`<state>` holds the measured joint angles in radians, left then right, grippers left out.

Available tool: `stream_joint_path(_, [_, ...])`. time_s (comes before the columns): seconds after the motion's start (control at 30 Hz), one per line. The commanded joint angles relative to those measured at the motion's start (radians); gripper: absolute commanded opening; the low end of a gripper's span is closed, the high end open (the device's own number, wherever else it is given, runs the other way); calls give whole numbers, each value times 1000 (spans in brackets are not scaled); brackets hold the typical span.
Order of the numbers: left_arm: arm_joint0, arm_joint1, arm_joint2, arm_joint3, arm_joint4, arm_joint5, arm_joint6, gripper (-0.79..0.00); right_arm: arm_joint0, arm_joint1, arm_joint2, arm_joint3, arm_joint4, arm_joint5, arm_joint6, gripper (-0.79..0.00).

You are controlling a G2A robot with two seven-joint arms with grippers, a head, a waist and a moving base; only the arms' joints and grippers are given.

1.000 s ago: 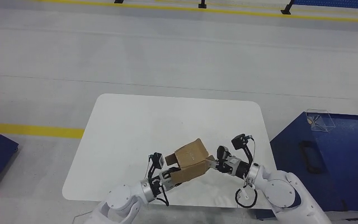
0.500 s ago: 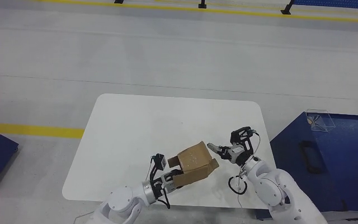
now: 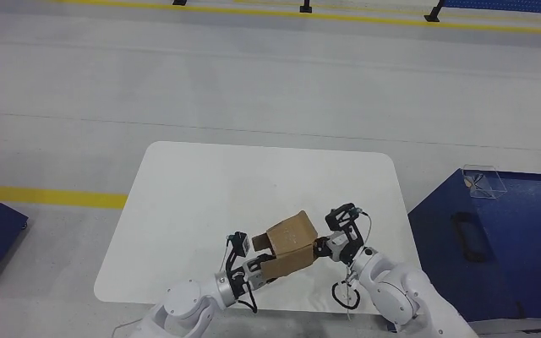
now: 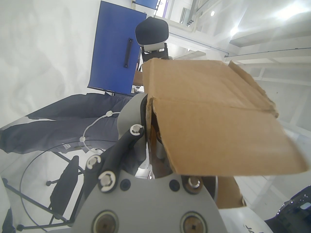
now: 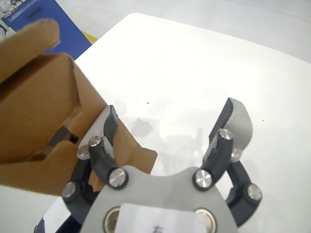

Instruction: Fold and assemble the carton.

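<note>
Overhead, the carton sits tilted over the near part of the table, between the two arms; whether its low edge touches the top I cannot tell. The left gripper has it at the lower left end; the right gripper is at the carton's right end, touching a flap or just beside it. A blue cabinet stands beside the table on the right, with a clear box on top.

From the left wrist, the carton rises straight ahead, and a broad flap is folded out over the gripper. One finger lies against the outside of a carton wall; the other is hidden behind the cardboard. The wall's edge runs down between them, so the grip reads as clamped on that wall.

From the right wrist, the fingers stand wide apart. One lies on a carton flap that juts out beneath it; the other is over bare table. The carton's end faces this gripper with its flaps splayed, and a dark gap shows between them.
</note>
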<state>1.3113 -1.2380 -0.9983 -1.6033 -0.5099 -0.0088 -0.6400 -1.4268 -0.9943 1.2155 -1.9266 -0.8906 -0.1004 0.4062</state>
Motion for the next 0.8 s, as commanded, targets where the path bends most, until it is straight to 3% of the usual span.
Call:
stream_joint_path(0.0, [-3, -1, 2, 2, -3, 4, 3, -785, 3, -2, -4, -2, -16, 9, -3, 0])
stream_joint_path(0.27, [-7, -4, 4, 8, -14, 14, 6, -785, -6, -10, 3, -10, -11, 21, -27, 0])
stream_joint_path(0.5, [-9, -5, -4, 15, -39, 21, -10, -785, -46, -2, 147, 25, 157, -21, -22, 0])
stream_joint_path(0.63, [-10, -5, -10, 15, -47, 22, -20, -785, -56, 2, 190, 93, 251, -64, 57, 0])
stream_joint_path(0.77, [-12, -4, -15, 14, -50, 28, -23, -785, -38, 0, 161, 151, 320, -123, 150, 0])
